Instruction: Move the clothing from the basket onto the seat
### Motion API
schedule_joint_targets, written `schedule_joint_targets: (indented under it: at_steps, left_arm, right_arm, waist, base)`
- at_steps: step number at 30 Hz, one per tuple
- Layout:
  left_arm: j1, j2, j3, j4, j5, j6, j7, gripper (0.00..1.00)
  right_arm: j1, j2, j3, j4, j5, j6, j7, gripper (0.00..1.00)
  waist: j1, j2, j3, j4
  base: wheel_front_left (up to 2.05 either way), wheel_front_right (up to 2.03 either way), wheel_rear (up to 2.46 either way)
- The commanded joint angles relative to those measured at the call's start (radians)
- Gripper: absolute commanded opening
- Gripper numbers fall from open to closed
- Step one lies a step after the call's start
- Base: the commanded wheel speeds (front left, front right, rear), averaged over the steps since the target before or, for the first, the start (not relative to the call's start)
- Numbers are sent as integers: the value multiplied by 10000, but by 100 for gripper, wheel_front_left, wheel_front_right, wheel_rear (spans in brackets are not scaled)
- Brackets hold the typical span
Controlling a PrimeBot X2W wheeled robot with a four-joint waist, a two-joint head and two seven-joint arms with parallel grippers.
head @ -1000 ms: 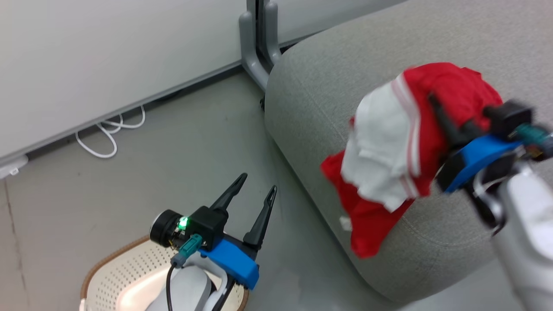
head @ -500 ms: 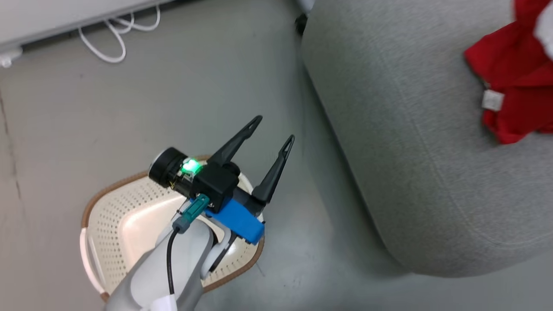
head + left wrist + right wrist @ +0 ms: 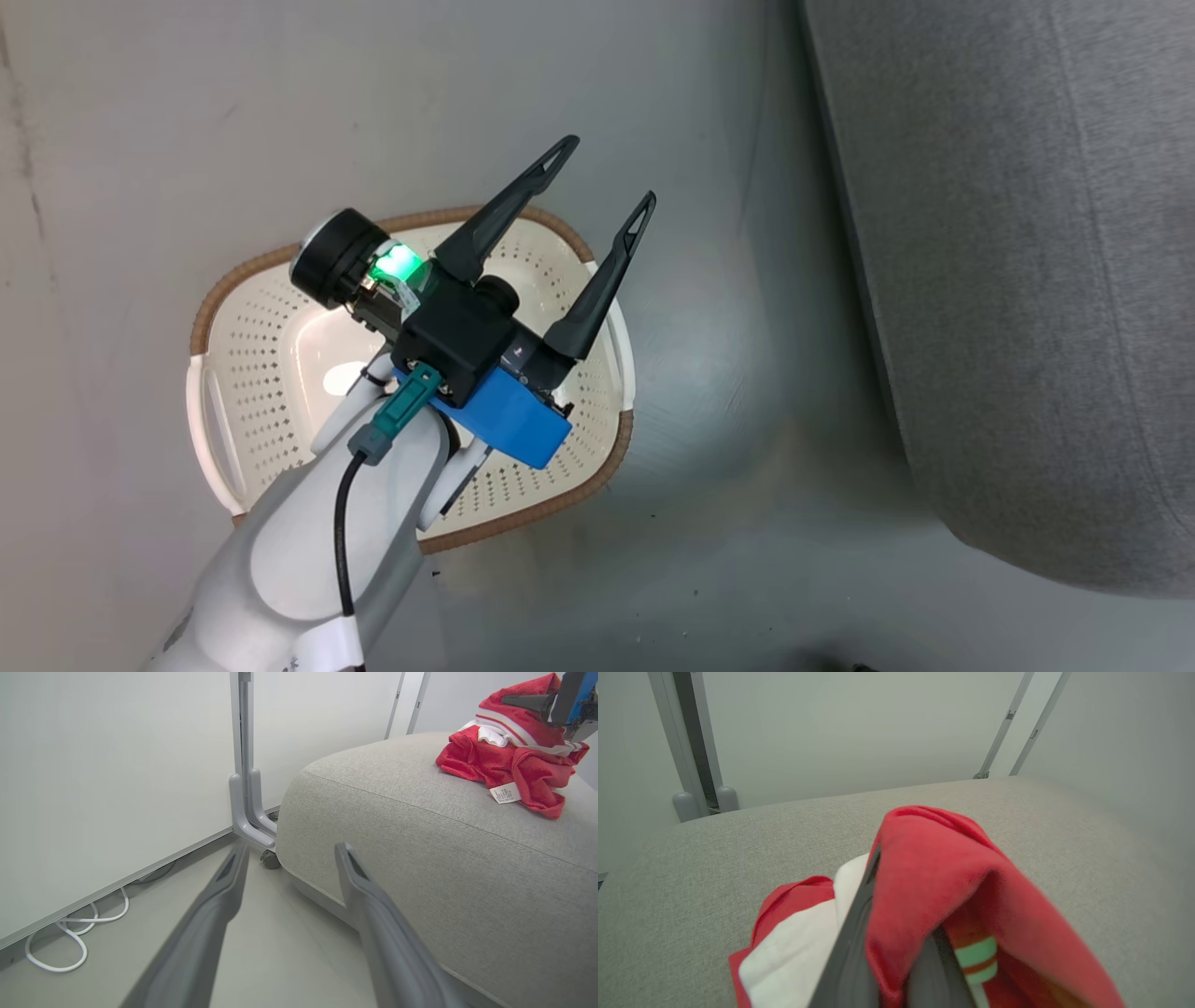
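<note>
Sofa seat (image 3: 397, 812) bears clothing (image 3: 507, 760); white wall (image 3: 117, 765) behind.

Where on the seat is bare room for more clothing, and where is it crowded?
Bare: the seat from its rounded corner up to the clothing, and behind the pile toward the wall. Crowded: the pile itself, where the right claw grips fabric.
</note>
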Motion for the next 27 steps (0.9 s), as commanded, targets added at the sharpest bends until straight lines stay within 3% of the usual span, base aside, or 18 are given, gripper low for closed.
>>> schedule_joint_targets:
  at_steps: [1, 6, 7, 9, 10, 27]
  left_arm:
    - [-194, 78, 24, -94, 23, 49, -27, 100]
    - [-44, 137, 25, -112, -43, 109, -31, 100]
    - [-35, 142, 19, -93, -51, 122, -31, 100]
    - [-44, 143, 9, -58, -72, 137, -32, 100]
    - [-65, 140, 7, -40, -75, 141, -32, 100]
    - [-172, 73, 43, 109, -281, 170, -44, 100]
  right_arm:
    - [-94, 93, -41, 158, -104, 1, -108, 0]
    - [-351, 267, -77, 724, -359, 1, -381, 0]
    - [-400, 291, -52, 818, -395, 1, -400, 5]
    - [-539, 351, 11, 919, -494, 1, -418, 49]
    - [-571, 372, 45, 946, -546, 1, -429, 97]
    - [-682, 135, 714, 1278, -388, 1, -420, 100]
  waist:
    - [-2, 1, 299, 149]
    - [-2, 1, 352, 89]
    - [-2, 1, 342, 72]
    - [-2, 1, 314, 37]
    - [-2, 1, 298, 22]
    - [-2, 1, 91, -29]
  base:
    - [0, 0, 0]
    - [0, 0, 0]
    - [0, 0, 0]
    - [0, 0, 0]
    - [0, 0, 0]
    - [0, 0, 0]
